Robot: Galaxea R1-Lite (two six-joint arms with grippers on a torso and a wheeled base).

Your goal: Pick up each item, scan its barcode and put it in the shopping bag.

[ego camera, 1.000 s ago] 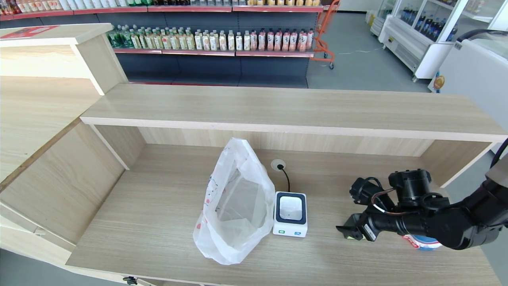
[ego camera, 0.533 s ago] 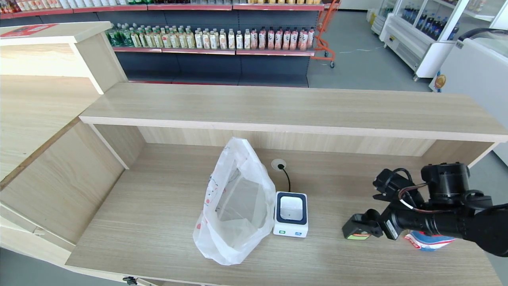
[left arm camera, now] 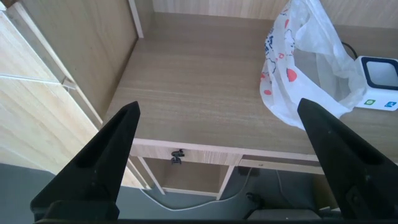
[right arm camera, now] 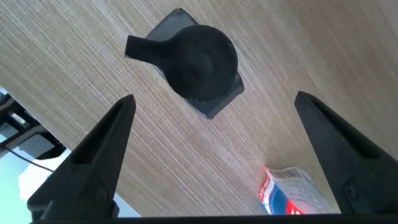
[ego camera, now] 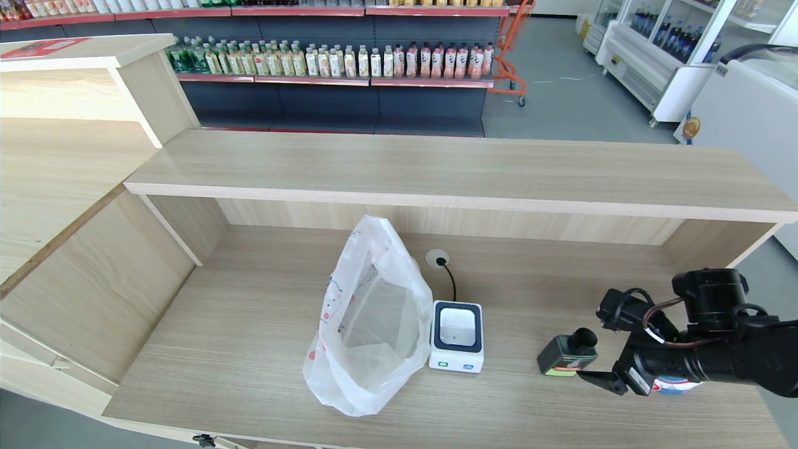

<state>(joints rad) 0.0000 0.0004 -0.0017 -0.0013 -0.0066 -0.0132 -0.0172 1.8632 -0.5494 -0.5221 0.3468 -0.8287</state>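
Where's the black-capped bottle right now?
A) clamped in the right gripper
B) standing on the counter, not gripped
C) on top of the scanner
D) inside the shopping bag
B: the black-capped bottle stands on the wooden counter, and the right gripper is spread wide open, with neither finger touching it.
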